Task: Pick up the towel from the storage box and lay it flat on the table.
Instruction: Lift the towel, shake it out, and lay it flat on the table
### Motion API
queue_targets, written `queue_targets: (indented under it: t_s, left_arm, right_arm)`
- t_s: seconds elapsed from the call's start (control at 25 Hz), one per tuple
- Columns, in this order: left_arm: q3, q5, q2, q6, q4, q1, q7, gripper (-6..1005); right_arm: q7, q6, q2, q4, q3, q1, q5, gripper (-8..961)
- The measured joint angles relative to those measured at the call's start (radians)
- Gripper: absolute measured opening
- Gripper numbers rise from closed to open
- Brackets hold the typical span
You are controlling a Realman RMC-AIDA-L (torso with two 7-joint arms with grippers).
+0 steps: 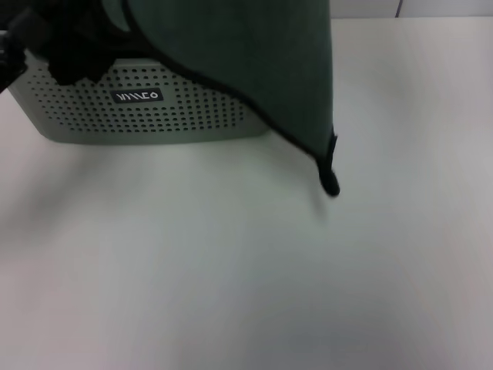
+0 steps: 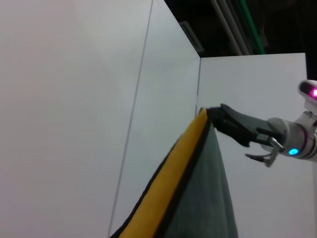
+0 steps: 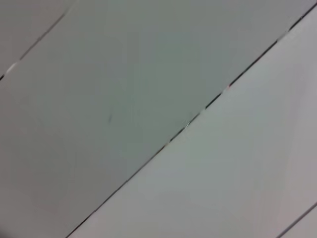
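The towel (image 1: pixel 246 54) hangs in the air, teal-grey side toward the head camera, its black-hemmed lower corner dangling above the table (image 1: pixel 231 270). It hangs in front of the storage box (image 1: pixel 154 116), which stands at the back left. In the left wrist view the towel (image 2: pixel 208 198) shows its yellow reverse, stretched up to a corner. My right gripper (image 2: pixel 210 113) is shut on that corner. My left gripper shows at the top left of the head view. The right wrist view shows only pale panels.
My left gripper is over the box's left rim. The box carries a small black label (image 1: pixel 137 96). White tabletop spreads in front of and to the right of the box.
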Motion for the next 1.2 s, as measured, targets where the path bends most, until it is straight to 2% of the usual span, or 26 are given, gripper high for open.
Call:
queue_targets:
  t_s: [0.12, 0.16, 0.24, 0.32, 0.48, 0.64, 0.88, 1.0, 1.12, 1.2]
  left_arm:
    - [0.000, 0.036, 0.029, 0.002, -0.007, -0.031, -0.107, 529]
    - [0.000, 0.044, 0.046, 0.002, -0.020, -0.048, -0.157, 529]
    - [0.001, 0.048, 0.055, 0.002, -0.037, -0.064, -0.179, 529]
    - [0.001, 0.052, 0.064, 0.002, -0.062, -0.084, -0.190, 529]
    - [0.003, 0.062, 0.068, 0.005, -0.099, -0.123, -0.195, 528]
    - [0.004, 0.064, 0.064, 0.017, -0.123, -0.159, -0.208, 528]
    - [0.019, 0.061, 0.065, 0.102, -0.144, -0.183, -0.244, 528]
    - [0.136, 0.022, 0.080, 0.113, -0.130, -0.178, -0.268, 527]
    - [0.281, -0.072, 0.098, 0.114, -0.127, -0.170, -0.268, 527]
    - [0.333, -0.117, 0.103, 0.114, -0.125, -0.169, -0.262, 527]
  right_arm:
    - [-0.017, 0.019, -0.003, -0.012, 0.021, -0.002, 0.058, 26]
    - [-0.021, 0.019, -0.004, -0.017, 0.032, -0.004, 0.083, 26]
    - [-0.064, 0.016, -0.004, -0.019, 0.082, -0.029, 0.217, 27]
    - [-0.078, 0.015, -0.005, -0.018, 0.095, -0.040, 0.262, 28]
    - [-0.135, 0.001, -0.016, -0.001, 0.141, -0.086, 0.455, 30]
    - [-0.173, -0.045, -0.039, 0.044, 0.171, -0.119, 0.618, 32]
    - [-0.179, -0.096, -0.067, 0.121, 0.192, -0.145, 0.744, 35]
    - [-0.179, -0.126, -0.071, 0.146, 0.195, -0.153, 0.771, 36]
    - [-0.179, -0.154, -0.073, 0.155, 0.196, -0.162, 0.783, 38]
    - [-0.179, -0.165, -0.068, 0.157, 0.195, -0.170, 0.784, 39]
